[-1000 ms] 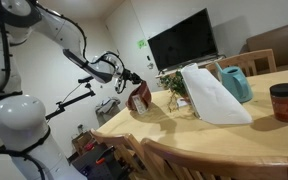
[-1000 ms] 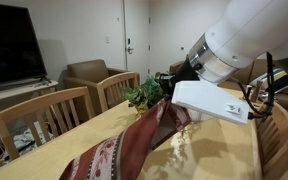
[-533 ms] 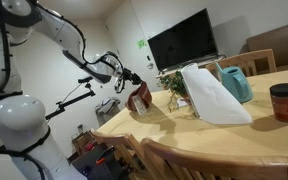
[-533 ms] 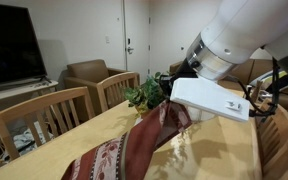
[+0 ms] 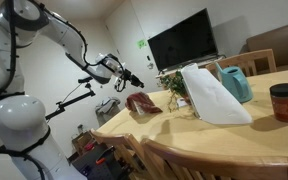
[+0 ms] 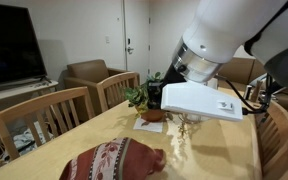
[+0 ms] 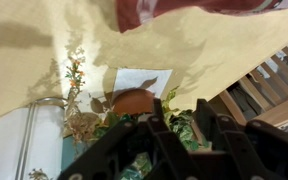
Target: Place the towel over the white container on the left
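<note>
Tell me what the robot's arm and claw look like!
The arm is white, made of fat rounded tubes with darker joints. A black cable runs along it. The claw at the end is black, with two chunky fingers.

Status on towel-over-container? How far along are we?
Looks nearly done: the towel lies in a domed heap on the table, free of the gripper, which hangs off to one side with jaws apart and empty. Nothing is in hand. The white container shows in no view; it may be under the heap, but I cannot confirm. Left: check coverage, then back away.
</note>
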### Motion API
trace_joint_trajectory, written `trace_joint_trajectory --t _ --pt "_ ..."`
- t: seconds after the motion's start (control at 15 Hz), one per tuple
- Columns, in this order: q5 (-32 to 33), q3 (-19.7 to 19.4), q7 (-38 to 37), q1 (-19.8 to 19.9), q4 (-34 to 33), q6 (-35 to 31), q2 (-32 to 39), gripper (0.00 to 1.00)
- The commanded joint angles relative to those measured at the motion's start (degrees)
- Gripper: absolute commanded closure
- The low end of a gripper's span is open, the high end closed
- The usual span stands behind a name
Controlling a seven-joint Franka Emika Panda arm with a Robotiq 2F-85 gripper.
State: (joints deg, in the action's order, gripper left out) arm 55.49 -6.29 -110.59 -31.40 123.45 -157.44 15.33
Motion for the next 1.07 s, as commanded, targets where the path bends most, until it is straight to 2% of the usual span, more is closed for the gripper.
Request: trace_joint_trajectory --t 0.0,0.27,0.53,0.73,1.0 --pt "-2.8 1.5 5.2 0.1 -4.0 1.8 2.4 0.27" --pt "-1.6 2.7 8.3 -0.8 -7.9 0.8 4.7 0.00" --pt "0.9 4.4 12.5 -2.2 -10.4 0.0 5.0 0.00" --pt "3.3 4.6 12.5 -3.1 -11.2 -1.2 4.5 0.00" --pt "2.5 4.7 11.5 -2.1 -12.5 -7.0 5.8 0.00"
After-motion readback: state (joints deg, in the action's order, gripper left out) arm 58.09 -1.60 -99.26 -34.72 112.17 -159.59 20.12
